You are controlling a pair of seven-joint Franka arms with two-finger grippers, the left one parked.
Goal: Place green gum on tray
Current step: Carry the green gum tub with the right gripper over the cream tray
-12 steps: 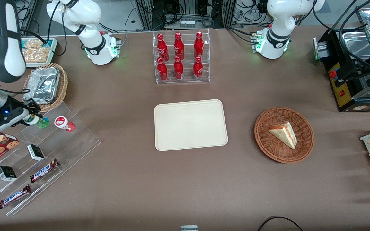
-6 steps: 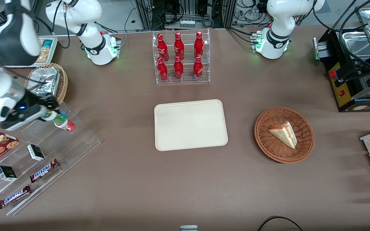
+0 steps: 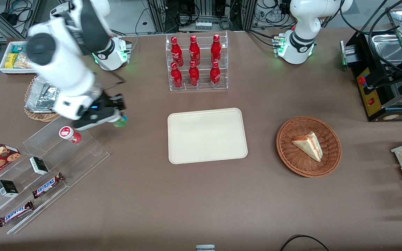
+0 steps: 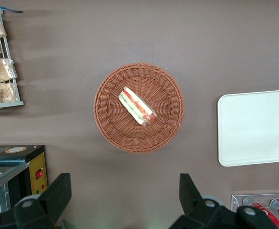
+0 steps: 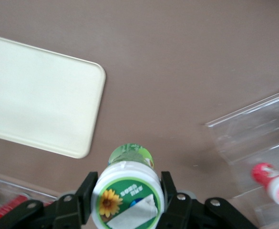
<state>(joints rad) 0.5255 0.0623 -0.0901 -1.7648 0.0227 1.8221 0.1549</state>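
My gripper [image 3: 117, 116] is shut on the green gum [image 3: 120, 121], a small green canister with a white lid, and carries it above the brown table between the clear acrylic stand and the tray. In the right wrist view the green gum [image 5: 129, 193] sits squeezed between my black fingers [image 5: 84, 191], its lid showing a sunflower mark. The tray [image 3: 207, 135] is cream-beige and bare, lying flat at the table's middle; it also shows in the right wrist view [image 5: 39, 98] and the left wrist view [image 4: 258, 126].
A red gum canister [image 3: 69, 134] lies on the clear acrylic stand [image 3: 47, 164] with Snickers bars [image 3: 47, 184] and small boxes. A foil tray in a basket [image 3: 42, 97], a cola bottle rack [image 3: 195, 62] and a wicker basket with a sandwich [image 3: 308, 145] stand around.
My gripper has lifted the green gum off the acrylic stand and carried it toward the tray. The red gum canister stays on the stand.
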